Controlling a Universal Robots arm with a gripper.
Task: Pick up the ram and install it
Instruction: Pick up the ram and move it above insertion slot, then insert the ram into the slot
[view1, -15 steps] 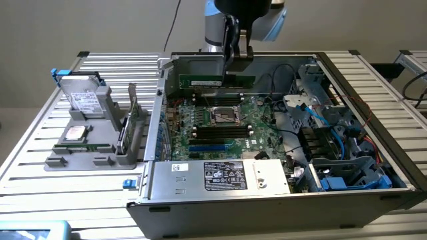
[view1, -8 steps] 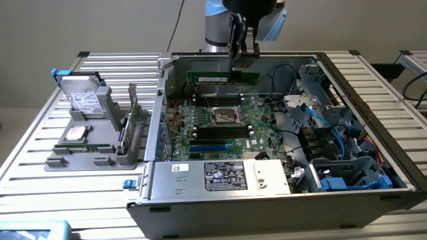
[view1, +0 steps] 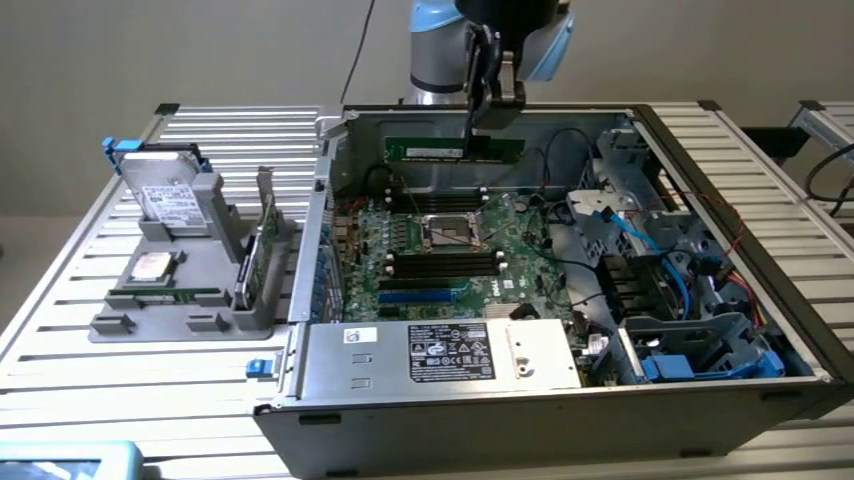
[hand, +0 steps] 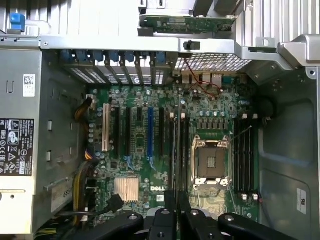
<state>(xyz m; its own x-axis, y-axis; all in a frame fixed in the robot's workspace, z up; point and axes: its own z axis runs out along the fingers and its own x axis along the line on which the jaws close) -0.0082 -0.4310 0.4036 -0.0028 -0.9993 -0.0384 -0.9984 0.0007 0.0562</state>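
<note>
The ram (view1: 454, 149), a long narrow green stick with a pale label, hangs level above the back of the open computer case (view1: 727, 180). My gripper (view1: 479, 128) is shut on its top edge, coming down from above. In the wrist view the ram (hand: 178, 145) shows edge-on as a thin line running out from between my gripper (hand: 178, 202) fingers. It hangs over the motherboard (hand: 135, 165) next to the CPU socket (hand: 211, 162). Dark memory slots (view1: 447, 265) lie on both sides of the socket (view1: 451, 232).
A grey holder (view1: 120, 325) on the slatted table at the exterior view's left carries a silver hard drive (view1: 167, 195), an upright green card (view1: 263, 235) and another green stick (view1: 167, 296). The power supply (view1: 441, 352) and blue-cabled drive bays (view1: 694, 350) fill the case's front.
</note>
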